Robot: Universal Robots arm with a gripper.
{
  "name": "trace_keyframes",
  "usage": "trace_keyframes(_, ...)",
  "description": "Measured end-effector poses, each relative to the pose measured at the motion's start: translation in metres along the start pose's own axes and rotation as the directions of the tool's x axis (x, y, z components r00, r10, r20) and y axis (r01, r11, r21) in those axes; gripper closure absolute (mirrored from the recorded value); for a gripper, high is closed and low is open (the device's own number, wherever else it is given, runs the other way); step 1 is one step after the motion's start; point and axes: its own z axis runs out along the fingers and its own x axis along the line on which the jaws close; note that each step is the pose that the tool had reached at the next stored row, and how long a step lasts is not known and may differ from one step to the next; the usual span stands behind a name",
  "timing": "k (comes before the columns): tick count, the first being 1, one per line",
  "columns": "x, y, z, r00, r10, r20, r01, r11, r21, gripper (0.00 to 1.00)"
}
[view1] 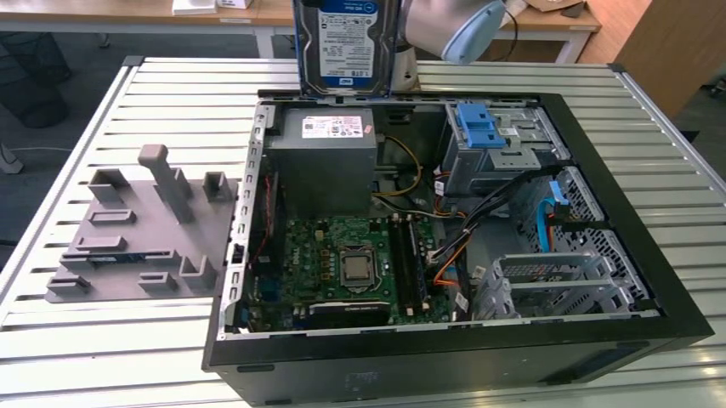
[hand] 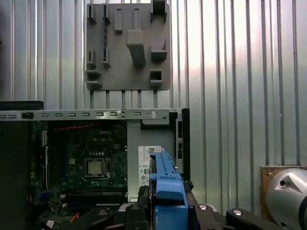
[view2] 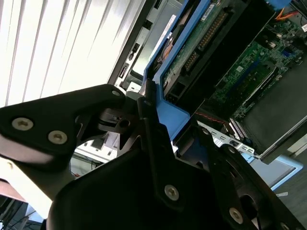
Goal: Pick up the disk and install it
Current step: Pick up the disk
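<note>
1. The disk [view1: 346, 42] is held aloft above the far rim of the open computer case [view1: 454, 353], well clear of the slatted surface [view1: 125, 340]. It is carried on edge, its long axis judged upright and its labelled face turned toward the exterior view.
2. The hand [hand: 165, 206] is clenched on the disk's blue carrier frame [view2: 178, 120]. Black fingers [view2: 156, 148] are seen pressed against the frame in both wrist views.
3. The relation that matters is judged to be this: the blue-latched drive bay [view1: 482, 127] lies below the disk and toward the exterior view's right. A second metal cage [view1: 556, 280] is set in the near corner of the case on that same side, well apart from the disk.
4. Almost directly beneath the disk sits the grey power supply box [view1: 323, 170], with the motherboard [view1: 340, 263] laid out beyond it toward the near rim.
5. A white-and-blue label is borne on the disk's face, and a white sticker [view1: 329, 127] is fixed to the power supply box. Print is carried on both, but it is not read out here.
6. A grey fixture plate [view1: 136, 229] is seen on the surface at the exterior view's left of the case, apart from the hand.
</note>
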Motion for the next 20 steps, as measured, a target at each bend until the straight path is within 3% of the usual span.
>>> trace_keyframes(20, -0.0005, -0.0157, -0.0003, 1.0000, 0.000, 0.0000, 0.000, 1.0000, 0.0000, 0.64)
